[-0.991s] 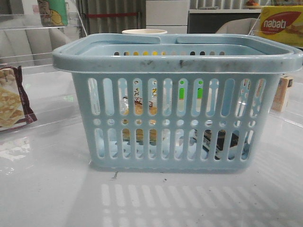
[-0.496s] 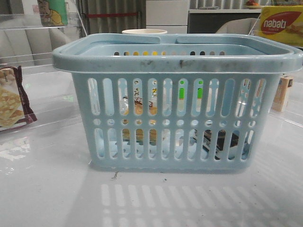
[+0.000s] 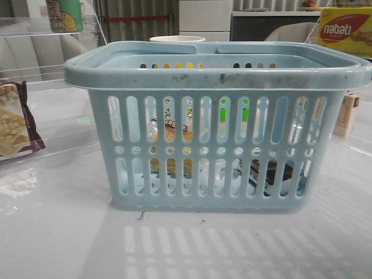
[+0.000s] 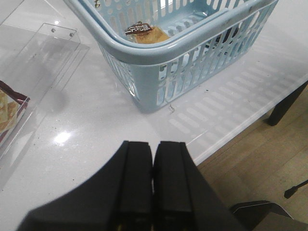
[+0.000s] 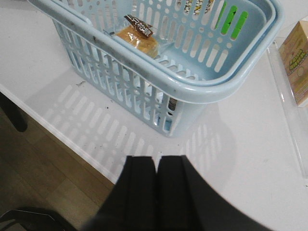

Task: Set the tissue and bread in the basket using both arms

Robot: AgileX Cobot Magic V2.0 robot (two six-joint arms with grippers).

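Both end effectors hang back from the basket [image 3: 216, 70], the left end effector [image 4: 153, 159] and the right end effector [image 5: 156, 168] each pressed together and carrying nothing, which suggests their loads are delivered. Inside the basket on the tabletop [image 3: 58, 232], the bread [image 5: 138, 37] lies on the floor toward the left, and the tissue [image 3: 268, 176], dark behind the slats, toward the right.
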